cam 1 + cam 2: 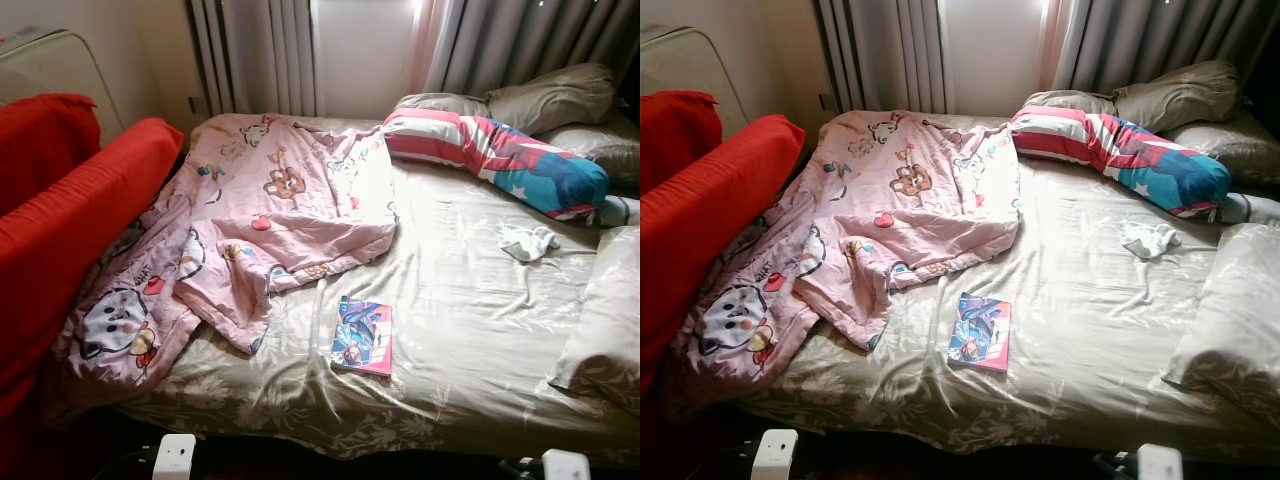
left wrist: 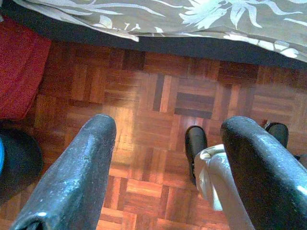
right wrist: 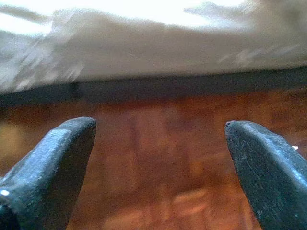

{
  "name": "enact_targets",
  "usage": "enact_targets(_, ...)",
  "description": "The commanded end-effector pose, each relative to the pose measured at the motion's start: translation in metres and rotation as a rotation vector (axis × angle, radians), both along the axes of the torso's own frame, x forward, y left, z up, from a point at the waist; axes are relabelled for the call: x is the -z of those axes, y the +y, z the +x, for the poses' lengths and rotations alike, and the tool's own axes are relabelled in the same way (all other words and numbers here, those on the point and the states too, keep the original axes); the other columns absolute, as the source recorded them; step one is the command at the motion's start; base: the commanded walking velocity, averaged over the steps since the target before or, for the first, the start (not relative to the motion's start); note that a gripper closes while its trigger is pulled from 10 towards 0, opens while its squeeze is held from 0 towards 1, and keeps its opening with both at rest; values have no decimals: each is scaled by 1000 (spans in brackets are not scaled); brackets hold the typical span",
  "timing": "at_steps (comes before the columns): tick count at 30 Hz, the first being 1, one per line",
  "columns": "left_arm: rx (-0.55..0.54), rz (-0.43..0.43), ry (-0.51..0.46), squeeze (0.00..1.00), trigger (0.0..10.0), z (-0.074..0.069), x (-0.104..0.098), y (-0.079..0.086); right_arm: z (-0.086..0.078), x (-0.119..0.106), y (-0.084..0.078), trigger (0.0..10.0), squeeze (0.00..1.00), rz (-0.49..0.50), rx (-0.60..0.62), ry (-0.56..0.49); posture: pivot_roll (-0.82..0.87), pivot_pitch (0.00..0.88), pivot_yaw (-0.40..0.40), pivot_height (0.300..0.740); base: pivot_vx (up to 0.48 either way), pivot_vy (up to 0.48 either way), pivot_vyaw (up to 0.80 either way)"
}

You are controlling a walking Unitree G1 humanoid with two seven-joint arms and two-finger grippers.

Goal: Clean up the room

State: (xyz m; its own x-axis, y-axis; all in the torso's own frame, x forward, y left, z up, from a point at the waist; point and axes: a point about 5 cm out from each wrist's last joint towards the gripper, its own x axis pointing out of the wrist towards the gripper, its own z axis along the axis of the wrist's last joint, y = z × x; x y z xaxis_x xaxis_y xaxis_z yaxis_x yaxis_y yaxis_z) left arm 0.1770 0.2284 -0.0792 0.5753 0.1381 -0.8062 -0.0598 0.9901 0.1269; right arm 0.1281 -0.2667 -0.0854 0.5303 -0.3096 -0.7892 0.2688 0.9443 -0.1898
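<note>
Blurring bed edge (image 3: 144, 52) beyond right pincer (image 3: 158, 158)

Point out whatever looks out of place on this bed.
The pink blanket lies crumpled, sliding off the bed's left edge. A book sits loose near the foot, and a small white cloth lies crumpled beside the striped bolster.

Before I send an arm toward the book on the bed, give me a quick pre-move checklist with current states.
1. Book flat on the bed sheet, nothing on it: ok.
2. Pink blanket off the book: ok, its edge lies apart.
3. Left gripper open, holding nothing: ok.
4. Right gripper open, holding nothing: ok.
5. Grippers raised to bed level: not ok, both hang over the wooden floor.
6. White socks put away: not ok.
</note>
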Motion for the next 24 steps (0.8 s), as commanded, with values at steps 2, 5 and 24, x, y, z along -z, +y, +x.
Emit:
enact_targets(2, 11, 12, 19, 0, 10000, -3, 1, 2, -18, 12, 17, 10000, 0, 67, 16, 83, 5, 0, -9, 740, 0, 0, 0)
enact_targets(5, 10, 9, 16, 0, 10000, -3, 1, 1, -17, 17, 38, 10000, 0, 126, -20, 97, 17, 0, -8, 740, 0, 0, 0)
enact_targets(24, -13, 6, 14, 0, 10000, -2, 1, 1, 22, 8, 55, 10000, 0, 148, -156, 24, 31, 2, -26, 740, 0, 0, 0)
